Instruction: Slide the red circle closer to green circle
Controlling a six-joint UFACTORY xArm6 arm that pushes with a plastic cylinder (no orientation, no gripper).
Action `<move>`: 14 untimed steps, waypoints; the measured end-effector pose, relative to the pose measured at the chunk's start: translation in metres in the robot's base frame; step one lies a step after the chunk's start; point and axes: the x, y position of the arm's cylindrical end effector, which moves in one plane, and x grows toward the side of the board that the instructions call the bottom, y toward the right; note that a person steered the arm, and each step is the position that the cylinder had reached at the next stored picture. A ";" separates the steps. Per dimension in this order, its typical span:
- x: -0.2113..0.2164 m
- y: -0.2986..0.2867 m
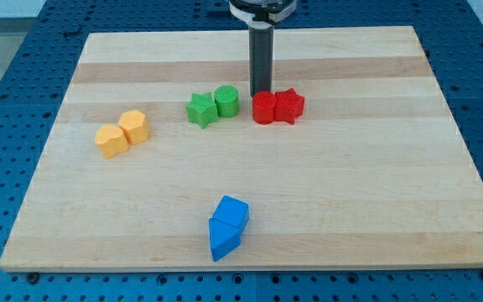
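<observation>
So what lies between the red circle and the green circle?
Only bare board in the camera view: red circle, green circle. My tip sits just behind the red circle.

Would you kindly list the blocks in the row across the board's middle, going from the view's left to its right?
Two yellow blocks → green star → green circle → red circle → red star.

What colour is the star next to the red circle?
Red, like the red circle; the red star shows in the camera view.
</observation>
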 end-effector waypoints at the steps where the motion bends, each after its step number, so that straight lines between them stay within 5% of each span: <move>1: 0.001 0.008; 3: -0.009 0.047; 5: 0.044 0.130; 7: 0.069 0.108; 14: 0.056 -0.003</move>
